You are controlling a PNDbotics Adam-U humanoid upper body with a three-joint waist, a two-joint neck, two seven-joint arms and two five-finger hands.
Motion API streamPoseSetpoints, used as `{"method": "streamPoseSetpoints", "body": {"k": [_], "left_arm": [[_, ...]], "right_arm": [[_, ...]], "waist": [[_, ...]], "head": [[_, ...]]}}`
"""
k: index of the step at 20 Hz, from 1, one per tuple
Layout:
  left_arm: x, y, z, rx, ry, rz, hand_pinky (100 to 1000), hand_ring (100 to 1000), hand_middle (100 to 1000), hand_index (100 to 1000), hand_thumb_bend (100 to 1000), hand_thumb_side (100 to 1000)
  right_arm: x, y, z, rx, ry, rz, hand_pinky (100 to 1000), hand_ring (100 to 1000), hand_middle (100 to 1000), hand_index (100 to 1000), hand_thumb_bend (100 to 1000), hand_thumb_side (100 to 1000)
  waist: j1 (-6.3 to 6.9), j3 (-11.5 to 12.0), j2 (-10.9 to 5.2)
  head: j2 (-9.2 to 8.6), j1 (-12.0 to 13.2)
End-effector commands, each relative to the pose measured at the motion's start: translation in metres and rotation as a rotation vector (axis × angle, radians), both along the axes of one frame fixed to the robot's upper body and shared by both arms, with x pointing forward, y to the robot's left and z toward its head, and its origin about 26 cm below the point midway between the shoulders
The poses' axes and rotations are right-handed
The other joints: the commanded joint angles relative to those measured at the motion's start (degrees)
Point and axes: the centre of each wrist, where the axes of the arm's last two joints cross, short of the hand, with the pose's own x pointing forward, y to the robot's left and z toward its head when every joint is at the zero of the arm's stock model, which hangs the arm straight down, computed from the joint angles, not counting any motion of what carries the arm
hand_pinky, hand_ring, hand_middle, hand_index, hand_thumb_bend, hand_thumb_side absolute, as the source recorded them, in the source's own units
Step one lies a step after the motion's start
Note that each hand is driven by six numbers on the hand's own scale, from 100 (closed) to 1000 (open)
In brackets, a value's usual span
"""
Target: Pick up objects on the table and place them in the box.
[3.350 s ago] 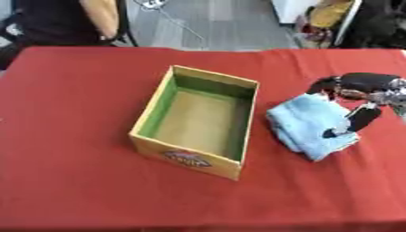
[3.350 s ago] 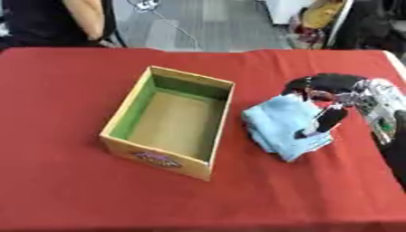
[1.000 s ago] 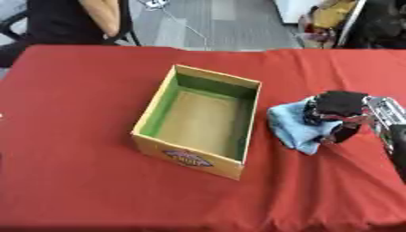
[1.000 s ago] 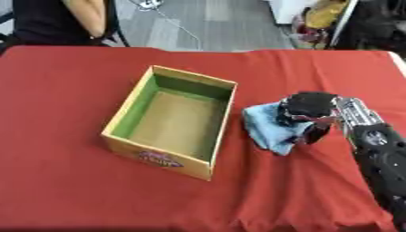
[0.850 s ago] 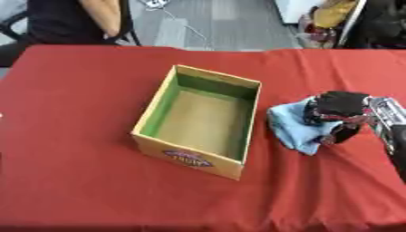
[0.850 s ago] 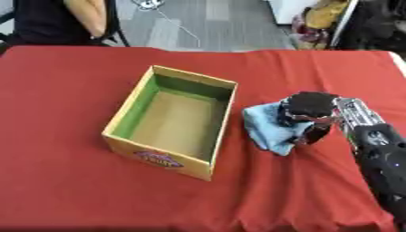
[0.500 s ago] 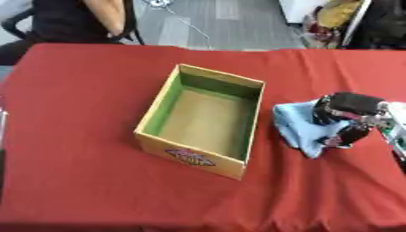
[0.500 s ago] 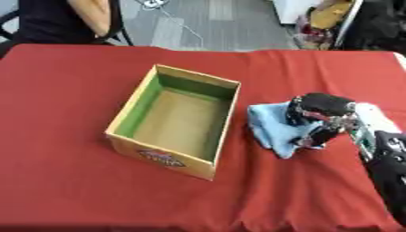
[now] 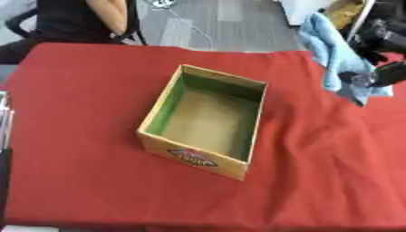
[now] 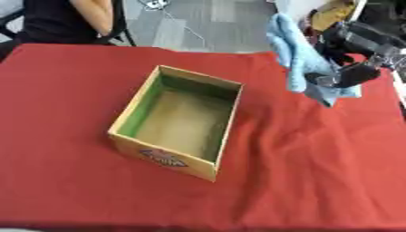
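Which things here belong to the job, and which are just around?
Job:
- blue cloth, hanging from the right hand, lifted off the table
- open cardboard box, nothing visible inside

Not the job:
- red tablecloth
- person seated at the far edge

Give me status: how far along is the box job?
Done: nothing is in the box yet; its inside shows bare. In hand: the right hand is curled round the light blue cloth, which hangs clear of the red table, to the right of the box. Left: carry the cloth over the box and release it. The left hand is not in view.
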Motion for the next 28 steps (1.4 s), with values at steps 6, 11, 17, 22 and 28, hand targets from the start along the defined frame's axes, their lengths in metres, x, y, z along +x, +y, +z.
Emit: {"method": "streamPoseSetpoints", "body": {"k": [6,11,17,22,28], "left_arm": [[-0.003,0.001,0.01,0.026,-0.025,0.002,278,309,493,647,100,726],[-0.003,0.001,0.01,0.024,-0.025,-0.002,278,309,493,647,100,727],[-0.002,-0.001,0.011,0.023,-0.027,-0.011,278,310,493,647,100,725],[-0.001,-0.003,0.012,0.022,-0.03,-0.023,279,310,493,648,100,724],[0.0,-0.006,0.013,0.021,-0.036,-0.037,280,310,493,648,100,722]], "right_arm": [[0.003,0.004,-0.003,0.281,0.113,0.244,100,155,320,402,373,100],[0.005,0.02,-0.005,0.393,0.174,0.3,100,152,318,404,367,100],[0.01,0.054,0.001,0.465,0.197,0.393,100,150,318,406,367,100],[0.015,0.086,0.003,0.49,0.204,0.46,100,152,319,406,361,100],[0.024,0.118,-0.006,0.48,0.206,0.491,100,153,319,405,357,100]], "waist": [[0.26,0.2,-0.61],[0.32,0.3,-0.52],[0.35,0.7,-0.52],[0.34,1.2,-0.48],[0.31,1.9,-0.32]], "head": [[-0.06,0.4],[-0.06,0.2],[-0.06,-0.5],[-0.06,-1.4],[-0.06,-2.6]]}}
